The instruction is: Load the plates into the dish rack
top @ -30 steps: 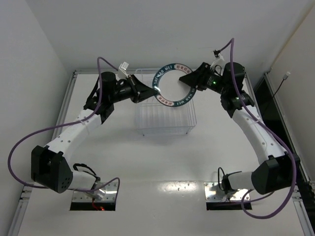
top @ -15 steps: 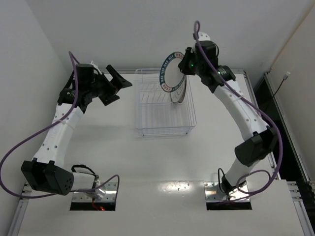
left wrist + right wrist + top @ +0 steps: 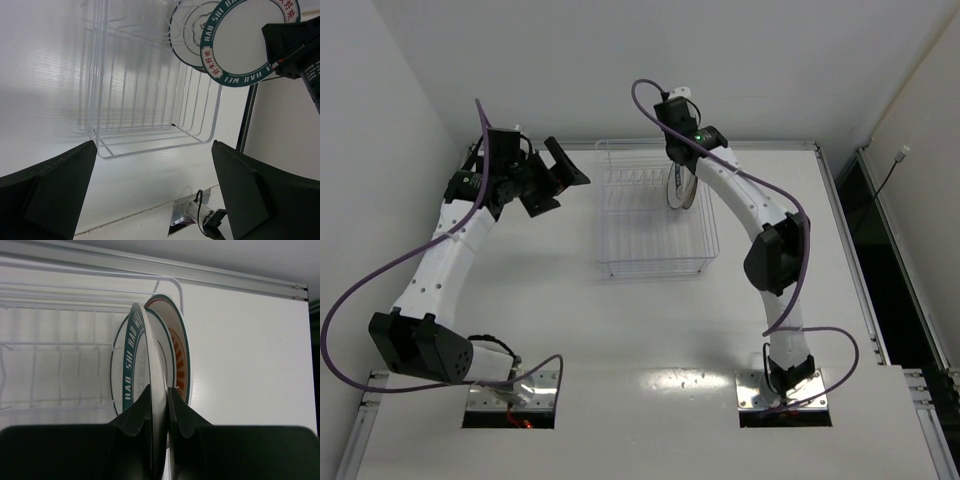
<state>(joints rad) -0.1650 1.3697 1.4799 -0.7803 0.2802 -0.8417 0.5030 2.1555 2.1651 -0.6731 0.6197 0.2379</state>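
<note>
the teal-rimmed plate [image 3: 137,365] stands on edge at the far right corner of the dish rack [image 3: 650,250], pinched at its rim between the two dark fingers of the right gripper [image 3: 159,395], which is clamped tight on it. from the right wrist view the plate is upright, its lettered rim facing left toward the rows of wire tines. whether its lower edge sits on the wires i cannot tell. just to its right, almost touching, a second plate [image 3: 177,355] with orange markings at its centre stands on edge in the same corner, close against the rack's right wall. the right arm reaches over the rack from the near right. the rack sits at the far middle of the white table [image 3: 620,330]. well off to the left, clear of the rack, the left gripper [image 3: 568,188] hangs above the far left of the table with its fingers spread wide, holding nothing.
</note>
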